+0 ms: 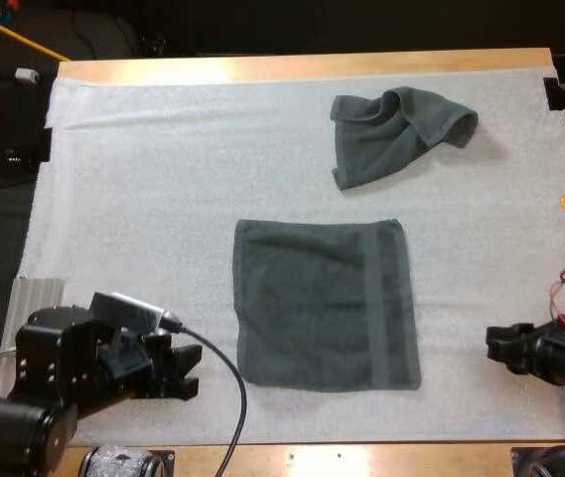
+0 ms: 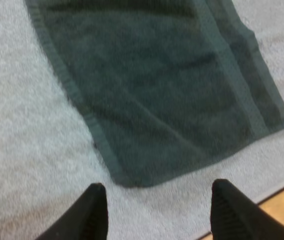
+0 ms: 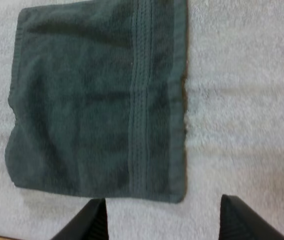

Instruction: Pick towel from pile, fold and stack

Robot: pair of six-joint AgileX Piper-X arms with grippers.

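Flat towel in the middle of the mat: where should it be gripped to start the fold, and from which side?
Probably the two near corners of the flat towel, pinched from the near side: left gripper at the near-left corner, right gripper at the near-right corner beside the woven band. It lies spread flat on the mat, and both open grippers face that near edge.

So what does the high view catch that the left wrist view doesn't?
The high view adds the crumpled towel at the far side of the white mat and the right gripper beside the flat towel. The left wrist view adds a close look at the left gripper, open, just short of that towel's corner. Both share the flat towel and mat.
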